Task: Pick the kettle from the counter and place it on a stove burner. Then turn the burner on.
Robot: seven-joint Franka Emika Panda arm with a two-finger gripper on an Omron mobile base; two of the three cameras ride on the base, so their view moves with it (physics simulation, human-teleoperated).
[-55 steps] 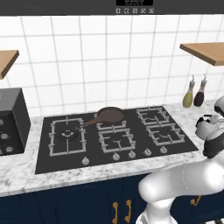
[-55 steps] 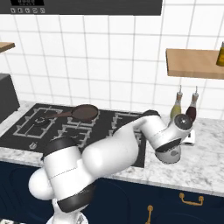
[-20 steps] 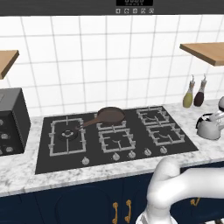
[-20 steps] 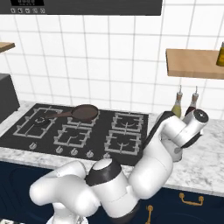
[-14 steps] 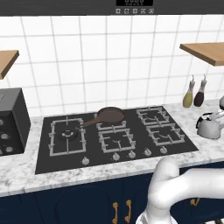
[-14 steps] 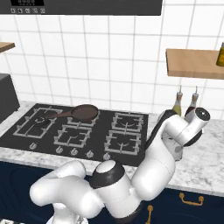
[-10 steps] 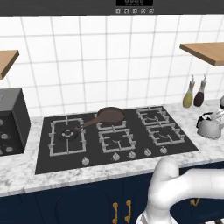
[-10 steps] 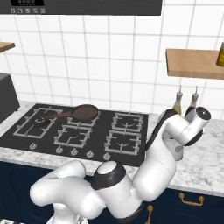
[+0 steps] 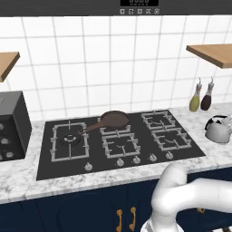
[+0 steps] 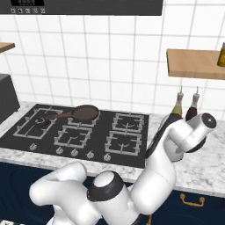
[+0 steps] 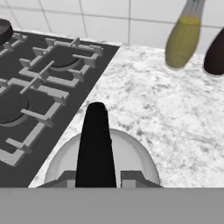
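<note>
jaws [image 11: 96, 178] closed since earlier | kettle [image 11: 101, 162] handle [image 11: 95, 144] clamped between

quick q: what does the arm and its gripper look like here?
Glossy white rounded arm made of bulbous tube-like links, with dark grey to black bands at the joints and a dark round cap with a pale centre at the wrist end. No cables or markings visible. Gripper has small dark jaws.

Right over the kettle [image 11: 131, 159] now: its silver dome sits on the marbled worktop [image 11: 175, 109], and the claw [image 11: 96, 177] has its two tips pressed against either side of the dark arched handle [image 11: 95, 140]. The black cooktop [image 11: 35, 87] with its grey grates lies just beside it. An olive-yellow bottle [image 11: 183, 39] and a dark bottle [image 11: 215, 54] stand by the white tiles.
</note>
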